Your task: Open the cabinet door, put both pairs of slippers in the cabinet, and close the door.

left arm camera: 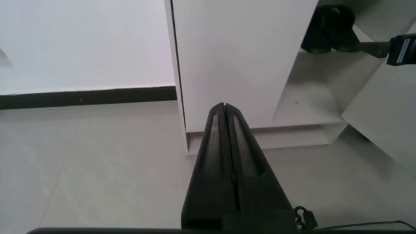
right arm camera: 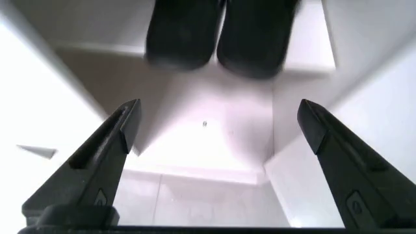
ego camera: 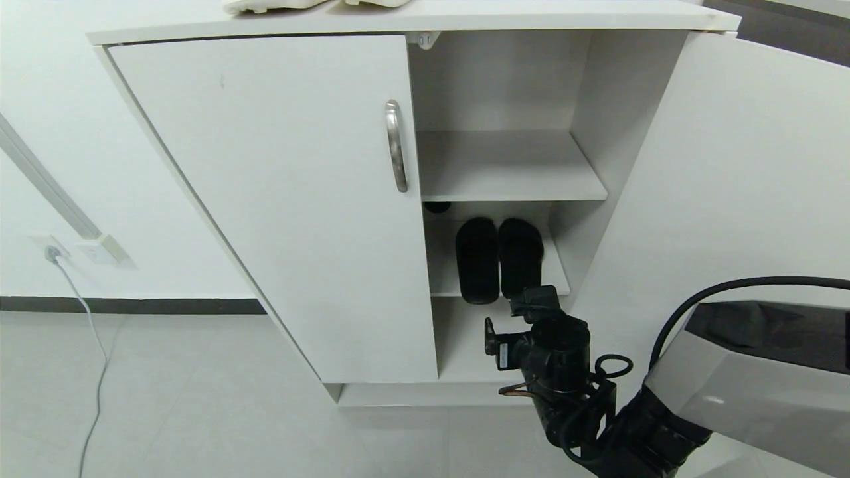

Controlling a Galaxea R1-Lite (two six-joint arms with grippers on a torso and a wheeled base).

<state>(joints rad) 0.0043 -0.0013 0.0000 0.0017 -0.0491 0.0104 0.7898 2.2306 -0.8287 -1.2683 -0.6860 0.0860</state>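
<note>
The black slippers [ego camera: 499,259] sit on the middle shelf [ego camera: 441,265] of the open cabinet [ego camera: 265,199]. The white slippers [ego camera: 312,4] lie on top. Near the black pair, the right gripper [right arm camera: 219,107] has its jaws wide apart, empty. The left gripper [left arm camera: 223,110] has its jaws pressed together, empty.

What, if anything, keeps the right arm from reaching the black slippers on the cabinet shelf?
Nothing, it seems, so probably yes: the right door stands open, the open right gripper hangs just before the shelf, and nothing lies between it and the black slippers.
</note>
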